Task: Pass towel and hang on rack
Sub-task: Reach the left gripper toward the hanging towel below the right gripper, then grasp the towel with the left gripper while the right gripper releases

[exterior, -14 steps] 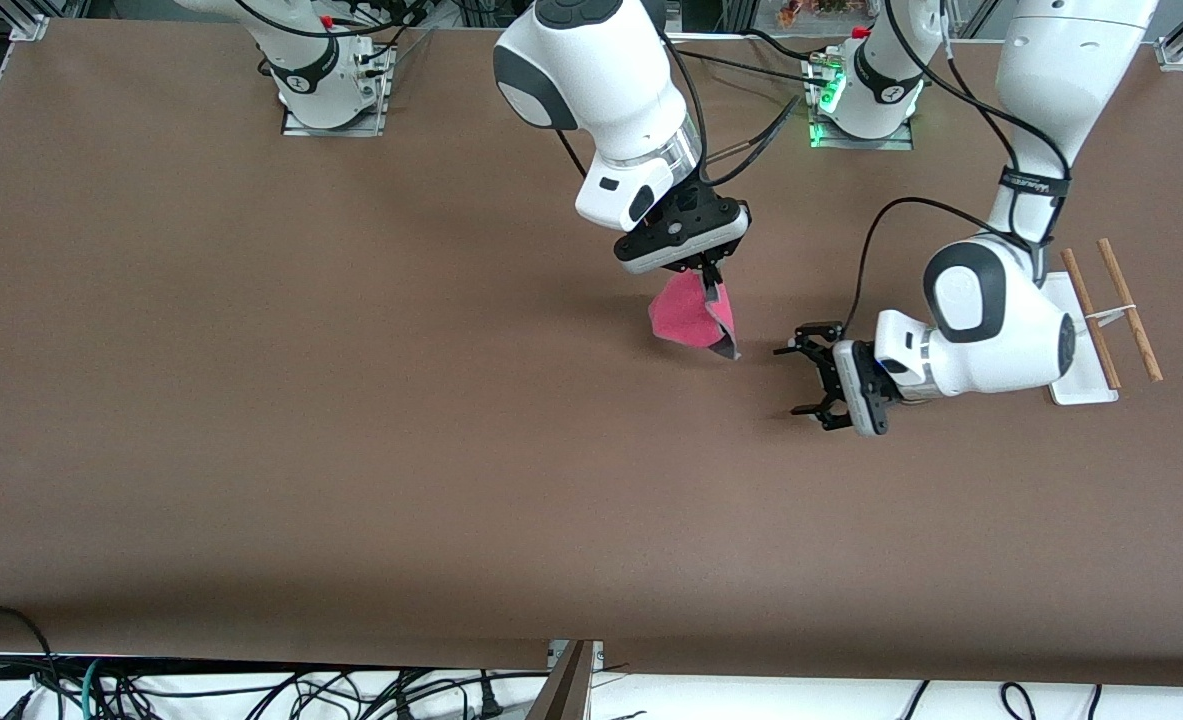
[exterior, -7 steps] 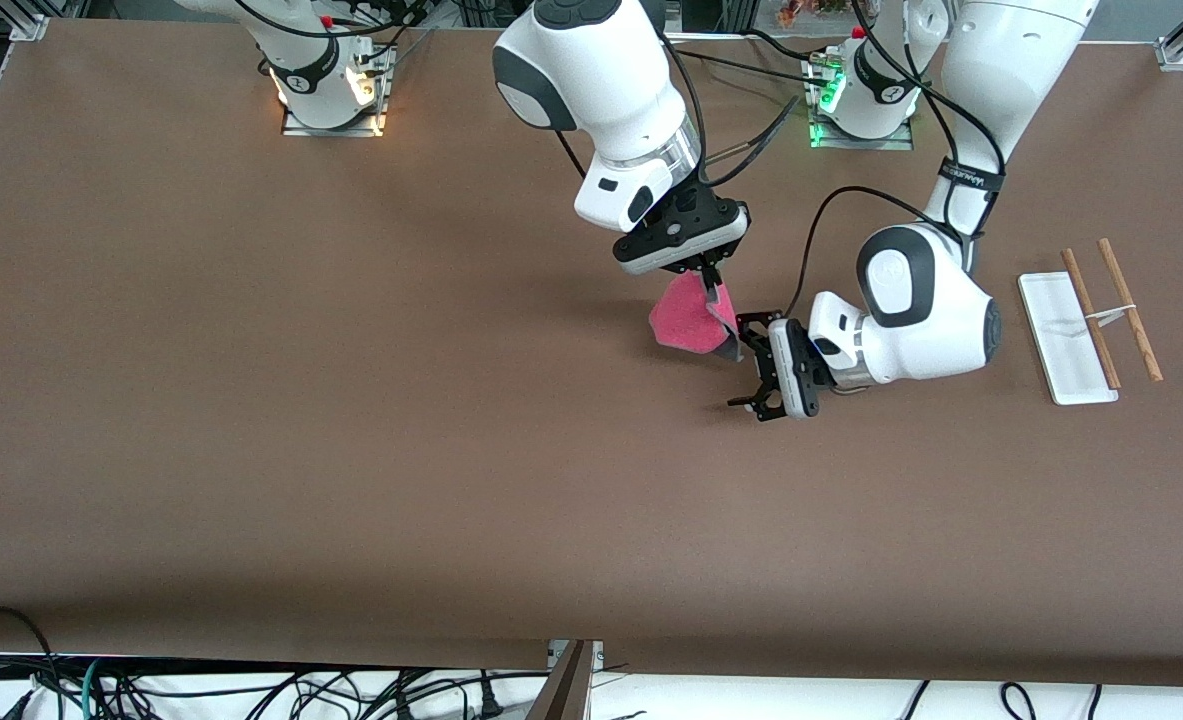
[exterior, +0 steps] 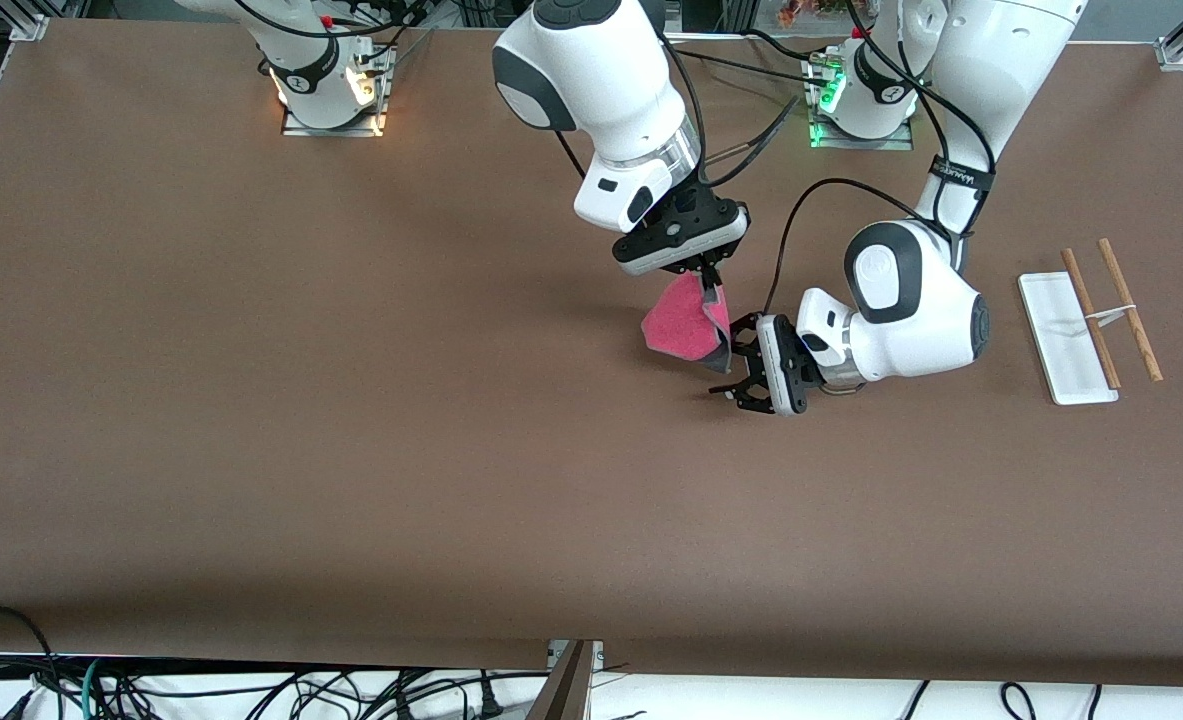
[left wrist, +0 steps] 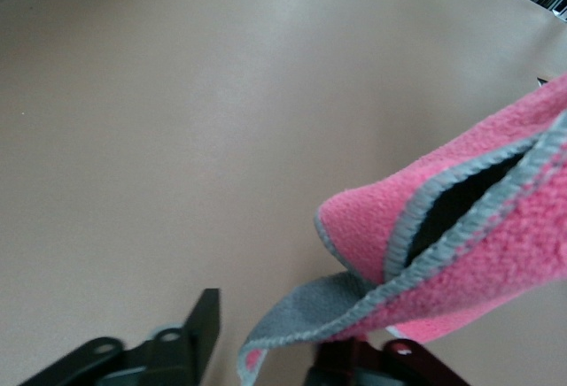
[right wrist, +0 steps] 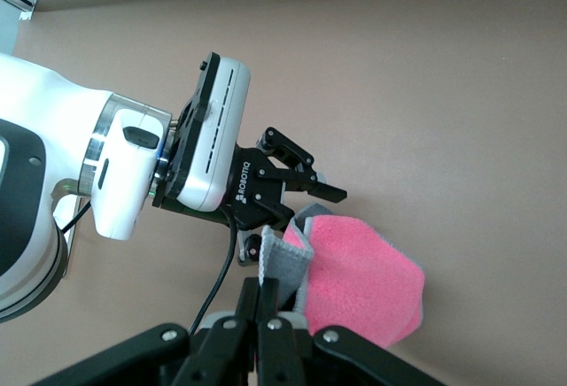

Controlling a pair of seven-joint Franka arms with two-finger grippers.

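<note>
The towel [exterior: 681,325], pink-red with grey edging, hangs over the middle of the table from my right gripper [exterior: 713,290], which is shut on its upper edge. In the right wrist view the shut fingers [right wrist: 270,293] pinch the towel [right wrist: 363,280]. My left gripper [exterior: 733,358] is open, level with the towel's lower grey corner, its fingers on either side of that corner. The left wrist view shows the towel [left wrist: 496,227] and its grey corner between the open fingers of the left gripper [left wrist: 279,337]. The rack [exterior: 1061,345] lies toward the left arm's end of the table.
The rack's two wooden dowels [exterior: 1111,310] lie beside and partly over its white base plate. My left gripper also shows in the right wrist view [right wrist: 292,182]. Brown table surface [exterior: 351,400] spreads all around.
My left arm has swung from beside the rack to the hanging towel, and its open fingers now flank the towel's lower corner. The right arm has held still with the towel.
</note>
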